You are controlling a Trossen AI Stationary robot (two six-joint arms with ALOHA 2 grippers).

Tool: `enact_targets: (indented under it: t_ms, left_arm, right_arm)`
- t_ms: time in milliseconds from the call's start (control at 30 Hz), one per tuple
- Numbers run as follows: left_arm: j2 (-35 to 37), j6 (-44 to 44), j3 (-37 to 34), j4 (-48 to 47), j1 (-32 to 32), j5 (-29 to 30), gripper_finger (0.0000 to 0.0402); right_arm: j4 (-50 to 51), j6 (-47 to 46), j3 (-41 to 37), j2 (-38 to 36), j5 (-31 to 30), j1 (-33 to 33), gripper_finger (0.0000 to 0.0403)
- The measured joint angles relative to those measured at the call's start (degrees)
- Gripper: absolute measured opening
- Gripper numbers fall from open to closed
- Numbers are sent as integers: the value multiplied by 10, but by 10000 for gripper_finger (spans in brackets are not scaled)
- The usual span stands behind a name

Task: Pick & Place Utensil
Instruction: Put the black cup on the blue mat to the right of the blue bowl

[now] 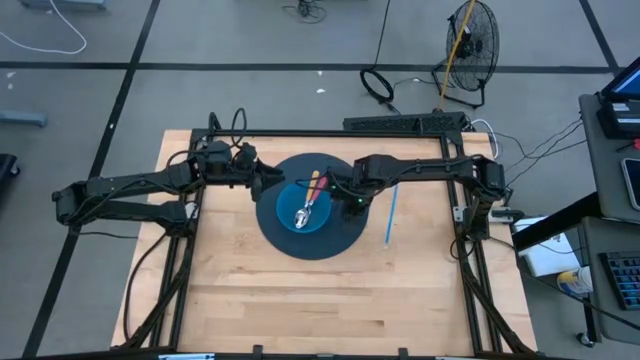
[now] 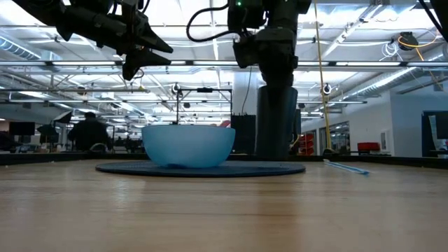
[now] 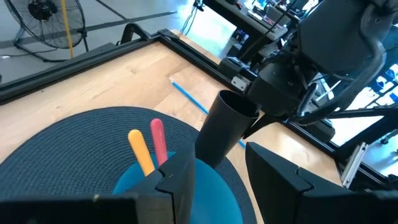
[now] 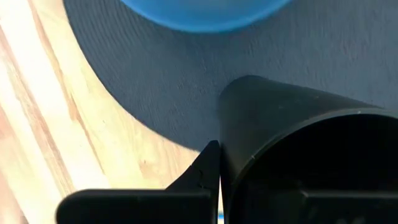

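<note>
A blue bowl (image 1: 322, 218) sits on a round dark mat (image 1: 350, 238). Two utensils lean in it, one with a yellow handle (image 3: 142, 152) and one with a red handle (image 3: 158, 140); their metal heads lie in the bowl. My right gripper (image 1: 348, 192) is at the bowl's right side, shut on a black cup (image 2: 276, 122). My left gripper (image 1: 262, 180) hangs open above the bowl's left rim, high over the table in the low view, touching nothing. My right gripper holds the black cup by its upper rim (image 3: 249, 104), coming from above. One finger (image 4: 208, 168) lies against the outside of the wall; the cup hides the other. The cup stands about upright, and its lower end hangs just above the mat (image 2: 276, 161) beside the bowl.
A thin blue straw (image 1: 390, 213) lies on the bare wood to the right of the mat. The black frame rails run along the table's far, left and right edges. Open wood lies toward the near edge.
</note>
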State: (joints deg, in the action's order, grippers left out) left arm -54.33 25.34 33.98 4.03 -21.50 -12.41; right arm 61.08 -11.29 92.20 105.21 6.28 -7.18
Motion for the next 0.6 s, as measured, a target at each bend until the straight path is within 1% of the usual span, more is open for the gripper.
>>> enact_targets:
  t_ms: [167, 300, 433, 600]
  left_arm:
    - [0, -2, 0, 0, 0, 9, 147]
    - [0, -4, 0, 0, 0, 10, 147]
    - [0, -3, 0, 1, 0, 10, 147]
    - [0, 2, 0, 0, 1, 10, 147]
  right_arm:
    - [72, 5, 31, 0, -3, -5, 4]
    - [77, 10, 53, 0, -19, -5, 4]
    - [74, 11, 57, 0, -17, -4, 4]
    - [92, 11, 57, 33, -17, -2, 4]
